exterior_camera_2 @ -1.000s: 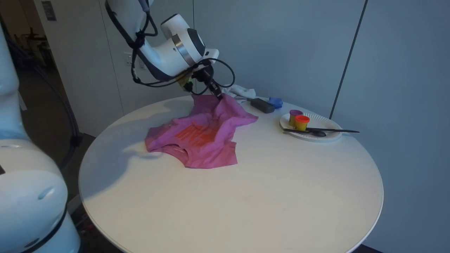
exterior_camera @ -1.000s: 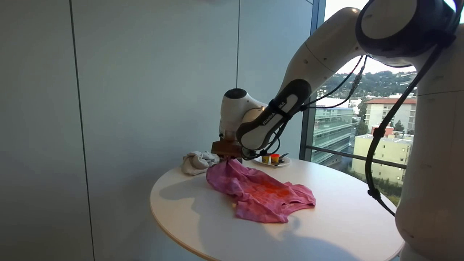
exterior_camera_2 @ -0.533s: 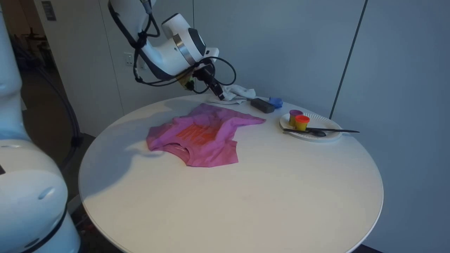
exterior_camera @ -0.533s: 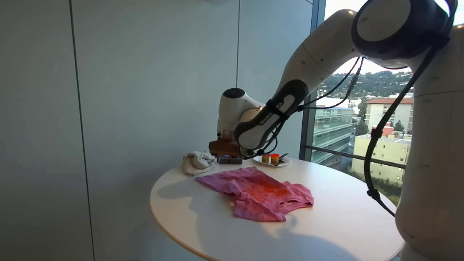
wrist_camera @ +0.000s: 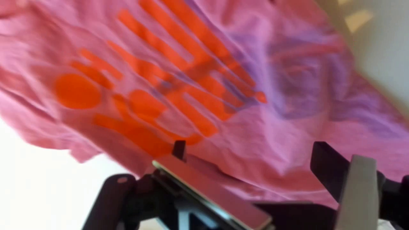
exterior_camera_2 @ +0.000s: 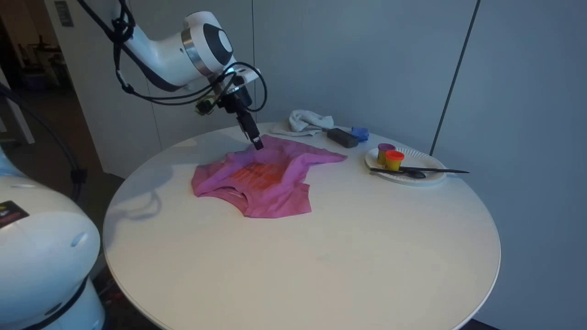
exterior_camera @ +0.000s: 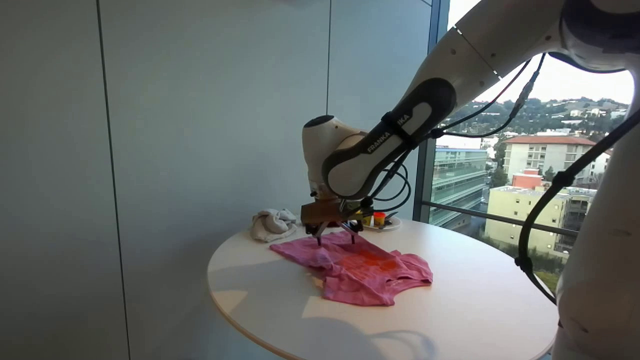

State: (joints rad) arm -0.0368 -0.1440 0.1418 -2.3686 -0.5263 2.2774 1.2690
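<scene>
Holding empty fingers point(wrist_camera: 329, 169) spread apart at or just above a rumpled pink shirt point(exterior_camera_2: 275, 178), lying directly below on the worktop point(exterior_camera_2: 367, 256), stretching lengthwise from the hem end point(exterior_camera_2: 302, 145), under the fingers, to the neckline point(exterior_camera_2: 234, 195), nearer the robot base point(exterior_camera_2: 46, 256).

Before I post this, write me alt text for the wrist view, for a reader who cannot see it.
An open robot gripper at the bottom of the picture, its fingers spread apart over a rumpled pink-and-purple shirt with a bold orange print. White tabletop shows at the lower left and upper right.
</scene>
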